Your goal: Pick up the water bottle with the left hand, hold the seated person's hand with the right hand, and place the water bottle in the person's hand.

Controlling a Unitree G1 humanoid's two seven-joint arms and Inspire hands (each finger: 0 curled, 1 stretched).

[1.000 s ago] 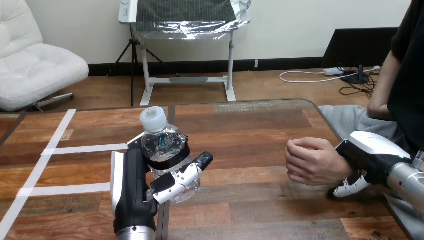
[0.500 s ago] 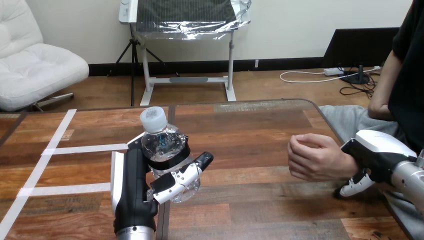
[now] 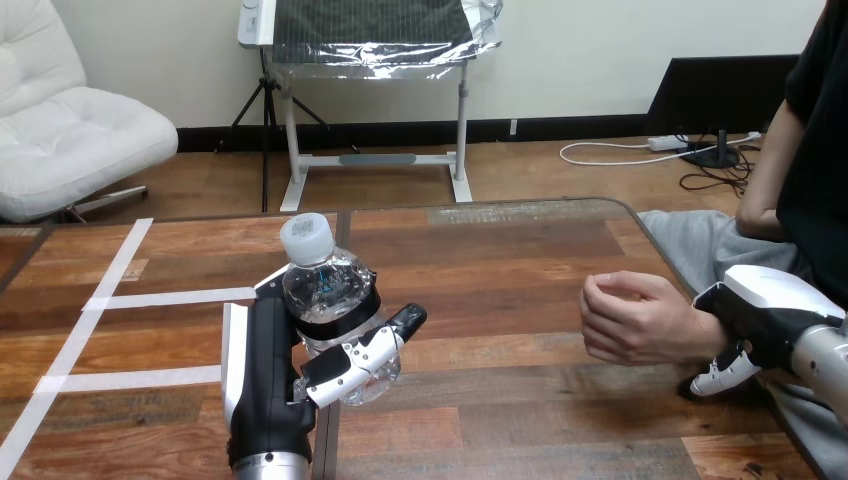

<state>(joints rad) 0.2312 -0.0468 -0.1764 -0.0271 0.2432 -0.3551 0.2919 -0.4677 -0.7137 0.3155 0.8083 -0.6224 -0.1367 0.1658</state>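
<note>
The left hand (image 3: 265, 375) grips the water bottle (image 3: 325, 282), dark label (image 3: 338, 310) illegible; right of the bottle, the right hand (image 3: 765, 305) seemingly touches the person's wrist (image 3: 700, 338), grip indiscernible.

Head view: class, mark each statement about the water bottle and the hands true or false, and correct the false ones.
1. The left hand has its fingers curled round the water bottle. True.
2. The water bottle lies on its side. False: it is upright.
3. The person's hand holds the water bottle. False: it is well apart from it, to the right.
4. The right hand is by the person's wrist. True.
</note>
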